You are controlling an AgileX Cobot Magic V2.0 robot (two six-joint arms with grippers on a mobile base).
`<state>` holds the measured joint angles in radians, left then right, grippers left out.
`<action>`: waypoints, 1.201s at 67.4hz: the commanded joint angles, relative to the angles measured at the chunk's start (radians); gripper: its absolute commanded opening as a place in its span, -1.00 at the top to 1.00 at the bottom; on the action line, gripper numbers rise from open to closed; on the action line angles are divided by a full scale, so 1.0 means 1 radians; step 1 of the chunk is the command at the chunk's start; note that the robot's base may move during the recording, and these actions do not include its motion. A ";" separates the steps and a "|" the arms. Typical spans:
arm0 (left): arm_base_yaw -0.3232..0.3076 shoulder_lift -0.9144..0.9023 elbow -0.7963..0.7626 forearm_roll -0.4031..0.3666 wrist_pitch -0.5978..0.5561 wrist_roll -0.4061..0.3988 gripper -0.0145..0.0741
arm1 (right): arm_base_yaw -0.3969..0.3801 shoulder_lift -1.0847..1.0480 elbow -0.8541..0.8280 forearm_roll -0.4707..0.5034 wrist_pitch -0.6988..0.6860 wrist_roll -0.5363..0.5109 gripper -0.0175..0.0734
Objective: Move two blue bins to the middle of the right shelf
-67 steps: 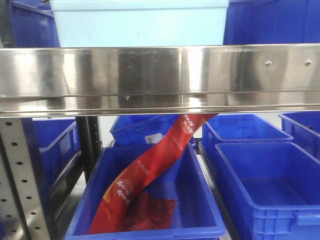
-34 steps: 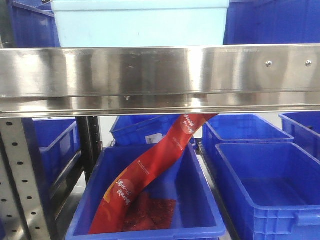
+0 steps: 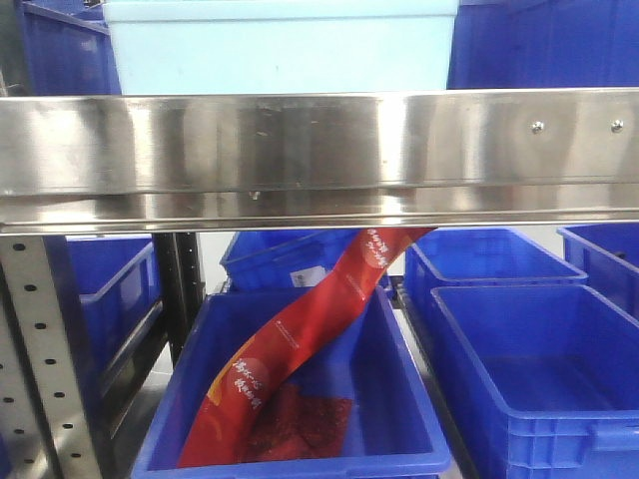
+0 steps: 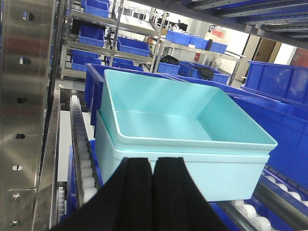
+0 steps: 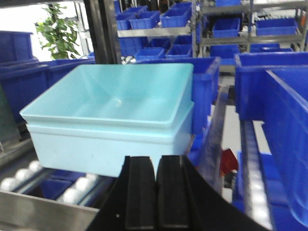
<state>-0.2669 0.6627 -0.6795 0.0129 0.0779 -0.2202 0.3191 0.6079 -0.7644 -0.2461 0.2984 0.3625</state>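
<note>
Two pale blue bins are nested one in the other on a roller shelf. In the left wrist view the upper bin (image 4: 183, 115) sits inside the lower bin (image 4: 211, 175). The right wrist view shows the upper bin (image 5: 115, 96) and lower bin (image 5: 96, 151) from the other side. The front view shows only the stack's pale front wall (image 3: 280, 45) above the shelf beam. My left gripper (image 4: 153, 161) is shut and empty, just short of the lower bin's near wall. My right gripper (image 5: 156, 159) is shut and empty, below the stack's near right corner.
A wide steel shelf beam (image 3: 319, 155) crosses the front view. Below it, a dark blue bin (image 3: 399, 399) holds a long red bag (image 3: 300, 339). More dark blue bins (image 3: 539, 369) stand to the right. A perforated upright (image 3: 40, 359) is at left. White rollers (image 4: 82, 144) run beside the stack.
</note>
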 commanded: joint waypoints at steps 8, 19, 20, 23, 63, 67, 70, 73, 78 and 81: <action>-0.007 -0.006 -0.001 -0.007 -0.019 0.004 0.92 | -0.073 -0.146 0.130 0.000 -0.020 -0.274 0.98; -0.007 -0.006 -0.001 -0.007 -0.019 0.004 0.92 | -0.293 -0.258 0.352 0.151 -0.154 -0.413 0.98; -0.007 -0.006 -0.001 -0.007 -0.019 0.004 0.92 | -0.318 -0.264 0.379 0.167 -0.179 -0.430 0.98; -0.007 -0.006 -0.001 -0.007 -0.019 0.004 0.92 | -0.371 -0.283 0.439 0.220 -0.278 -0.476 0.98; -0.007 -0.006 -0.001 -0.007 -0.021 0.004 0.92 | -0.367 -0.608 0.764 0.275 -0.245 -0.444 0.98; -0.007 -0.006 -0.001 -0.007 -0.022 0.004 0.92 | -0.360 -0.608 0.764 0.267 -0.245 -0.444 0.98; -0.007 -0.006 -0.001 -0.007 -0.025 0.004 0.92 | -0.359 -0.608 0.764 0.267 -0.249 -0.444 0.98; -0.007 -0.006 -0.001 -0.007 -0.025 0.004 0.92 | -0.359 -0.608 0.764 0.267 -0.251 -0.444 0.98; -0.007 -0.006 -0.001 -0.007 -0.025 0.004 0.92 | -0.359 -0.608 0.764 0.267 -0.255 -0.444 0.98; -0.007 -0.006 -0.001 -0.007 -0.025 0.004 0.92 | -0.359 -0.608 0.764 0.267 -0.255 -0.444 0.98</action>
<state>-0.2669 0.6627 -0.6795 0.0111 0.0741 -0.2202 -0.0440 0.0033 -0.0018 0.0294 0.0589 -0.0833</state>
